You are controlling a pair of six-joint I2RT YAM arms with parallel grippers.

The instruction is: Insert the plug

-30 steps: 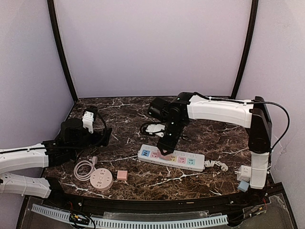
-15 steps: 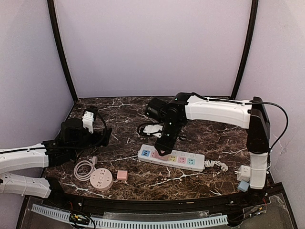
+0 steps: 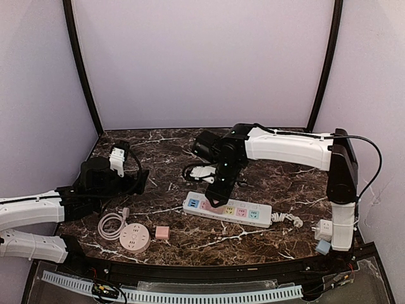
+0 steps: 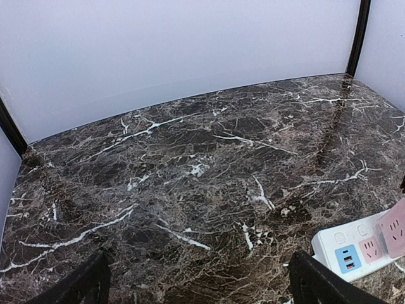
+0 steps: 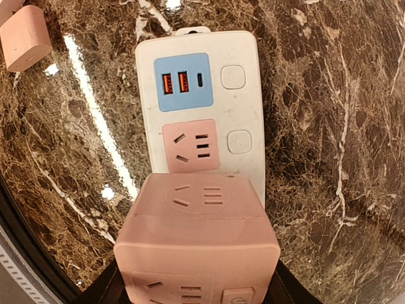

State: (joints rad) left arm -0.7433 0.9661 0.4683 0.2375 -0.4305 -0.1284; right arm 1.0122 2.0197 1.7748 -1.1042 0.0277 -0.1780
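Observation:
A white power strip (image 3: 228,212) with pastel sockets lies on the marble table; it also shows in the right wrist view (image 5: 201,107) and at the edge of the left wrist view (image 4: 357,250). My right gripper (image 3: 218,197) is shut on a pink cube plug adapter (image 5: 197,244) and holds it over the strip's second pink socket (image 5: 191,145), close above it or touching; I cannot tell which. My left gripper (image 4: 196,285) is open and empty above bare marble, left of the strip.
A round pink socket hub (image 3: 134,239) with a coiled white cable (image 3: 112,225) and a small pink cube (image 3: 162,232) lie at the front left. The white piece with black cable (image 3: 202,170) behind the strip is my right gripper's camera mount. A white adapter (image 3: 323,230) sits by the right arm's base.
My right gripper with the pink adapter has shifted slightly left over the strip. The left arm has not moved.

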